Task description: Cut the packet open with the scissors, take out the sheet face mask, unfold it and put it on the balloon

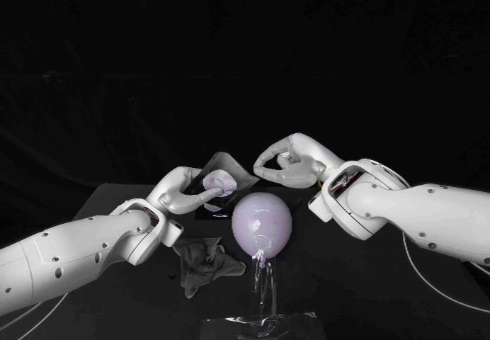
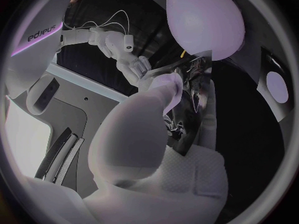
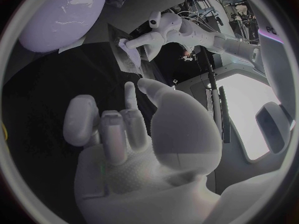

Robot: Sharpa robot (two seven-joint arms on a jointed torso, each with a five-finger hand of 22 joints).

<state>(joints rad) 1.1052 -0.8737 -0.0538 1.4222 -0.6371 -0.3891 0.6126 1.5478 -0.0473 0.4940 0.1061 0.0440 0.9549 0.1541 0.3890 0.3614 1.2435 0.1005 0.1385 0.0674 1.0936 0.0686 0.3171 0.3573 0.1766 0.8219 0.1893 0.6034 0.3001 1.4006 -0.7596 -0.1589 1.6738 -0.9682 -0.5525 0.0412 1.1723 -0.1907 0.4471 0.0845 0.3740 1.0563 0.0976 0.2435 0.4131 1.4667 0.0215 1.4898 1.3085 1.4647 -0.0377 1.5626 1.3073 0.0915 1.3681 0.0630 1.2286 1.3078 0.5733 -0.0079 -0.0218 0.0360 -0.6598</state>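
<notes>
A lavender balloon (image 1: 263,222) stands upright on a clear stand (image 1: 261,287) in the middle of the table. Just behind and to its left, my left hand (image 1: 196,193) grips a shiny silver packet (image 1: 226,168), held tilted up off the table. In the left wrist view the packet (image 2: 194,97) lies along my fingers (image 2: 163,92), with the balloon (image 2: 206,20) beyond. My right hand (image 1: 285,163) hovers behind the balloon, close to the packet, fingers curved and apart with nothing in them. The right wrist view has the balloon (image 3: 59,15) and the packet (image 3: 132,55).
A crumpled grey cloth (image 1: 205,261) lies on the table left of the balloon stand. The stand's clear base (image 1: 260,327) sits at the table's front edge. My right forearm (image 1: 408,209) crosses the table's right side.
</notes>
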